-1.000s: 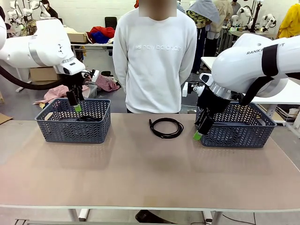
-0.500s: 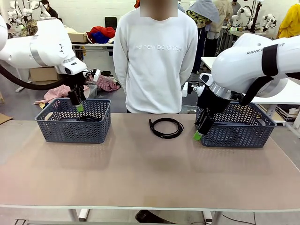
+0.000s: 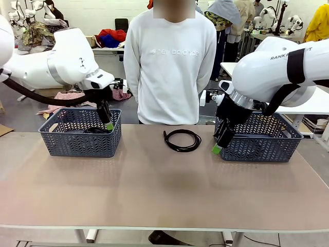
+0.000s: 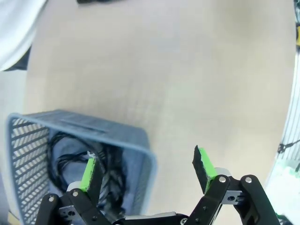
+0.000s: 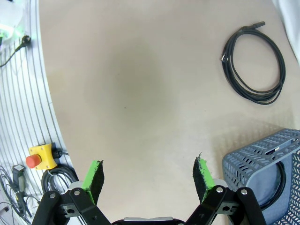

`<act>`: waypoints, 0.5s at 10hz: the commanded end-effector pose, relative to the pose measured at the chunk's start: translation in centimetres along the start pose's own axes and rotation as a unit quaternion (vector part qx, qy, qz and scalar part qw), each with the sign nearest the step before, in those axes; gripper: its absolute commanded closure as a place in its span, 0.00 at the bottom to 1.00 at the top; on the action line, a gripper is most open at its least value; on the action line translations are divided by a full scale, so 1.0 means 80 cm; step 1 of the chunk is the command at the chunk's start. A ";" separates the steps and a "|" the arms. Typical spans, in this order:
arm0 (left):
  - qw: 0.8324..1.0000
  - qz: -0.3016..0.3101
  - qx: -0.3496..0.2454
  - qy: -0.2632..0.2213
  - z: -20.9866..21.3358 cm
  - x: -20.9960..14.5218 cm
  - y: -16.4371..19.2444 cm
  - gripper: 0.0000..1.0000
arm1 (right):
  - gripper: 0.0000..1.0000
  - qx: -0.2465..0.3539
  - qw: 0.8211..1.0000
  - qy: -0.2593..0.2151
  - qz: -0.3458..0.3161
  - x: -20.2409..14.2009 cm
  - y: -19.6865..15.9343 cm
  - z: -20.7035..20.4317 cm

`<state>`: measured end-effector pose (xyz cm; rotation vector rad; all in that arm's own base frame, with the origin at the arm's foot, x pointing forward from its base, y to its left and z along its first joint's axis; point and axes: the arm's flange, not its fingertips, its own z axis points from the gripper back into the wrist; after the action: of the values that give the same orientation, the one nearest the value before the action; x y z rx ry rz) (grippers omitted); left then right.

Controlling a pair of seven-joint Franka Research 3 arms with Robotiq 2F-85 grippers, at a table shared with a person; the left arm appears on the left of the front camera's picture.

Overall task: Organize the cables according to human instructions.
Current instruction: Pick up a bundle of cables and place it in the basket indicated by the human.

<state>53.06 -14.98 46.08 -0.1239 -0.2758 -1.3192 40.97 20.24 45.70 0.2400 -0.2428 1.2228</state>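
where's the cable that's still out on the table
In the front view the coiled cable lies on the table near its far edge, between the two baskets, in front of the person.

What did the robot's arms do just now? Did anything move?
The left hand swung toward the table's middle, from over the left basket to its inner edge, open and empty. The right hand stayed by the right basket, open. The coiled cable on the table and the person did not move.

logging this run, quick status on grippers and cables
Left gripper open, empty, over left basket rim. Right gripper open, empty. One coiled cable on table, nothing blocking it.
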 end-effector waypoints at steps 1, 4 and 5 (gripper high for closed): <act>0.999 0.024 0.003 -0.021 -0.005 -0.002 -0.040 0.00 | 0.00 -0.003 1.000 0.000 0.000 0.003 -0.001 0.001; 0.997 0.039 -0.037 -0.048 -0.022 0.007 -0.081 0.00 | 0.00 -0.003 1.000 0.000 0.000 0.003 -0.001 0.001; 0.997 0.041 -0.040 -0.046 -0.026 0.008 -0.092 0.00 | 0.00 -0.003 1.000 0.000 0.000 0.003 -0.001 0.001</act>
<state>47.33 -18.29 44.00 -0.2472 -0.2720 -1.2705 40.96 20.24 45.70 0.2400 -0.2429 1.2229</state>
